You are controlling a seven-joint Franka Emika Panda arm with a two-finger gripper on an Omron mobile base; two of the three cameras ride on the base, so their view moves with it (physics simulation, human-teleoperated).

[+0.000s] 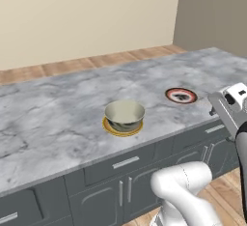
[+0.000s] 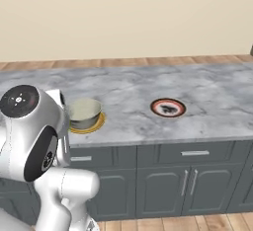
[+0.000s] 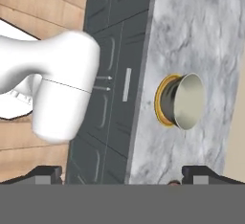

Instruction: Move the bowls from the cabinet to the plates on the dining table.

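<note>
Hand view shows my gripper (image 3: pixel 119 173) open and holding nothing. The cream bowl (image 1: pixel 124 115) sits on the yellow plate (image 1: pixel 109 126) on the counter (image 1: pixel 58 109). The red plate (image 1: pixel 181 95) is bare. If I swing carelessly, my arm could knock that bowl off.

1. I see the tabletop (image 1: pixel 58 109) veined grey-white, like marble.
2. The bowl (image 1: pixel 124 115) reads glossy cream-beige inside, darker and mottled outside.
3. Under it, the plate (image 1: pixel 112 128) shows a yellow-gold rim.
4. At three o'clock from the bowl, a second plate (image 1: pixel 181 95) has a dark red rim and a white centre with dark marks.
5. The drawers (image 1: pixel 123 163) below are dark grey with silver handles.
6. The floor (image 1: pixel 72 65) is warm wood-brown, the wall (image 1: pixel 72 17) pale beige.
</note>
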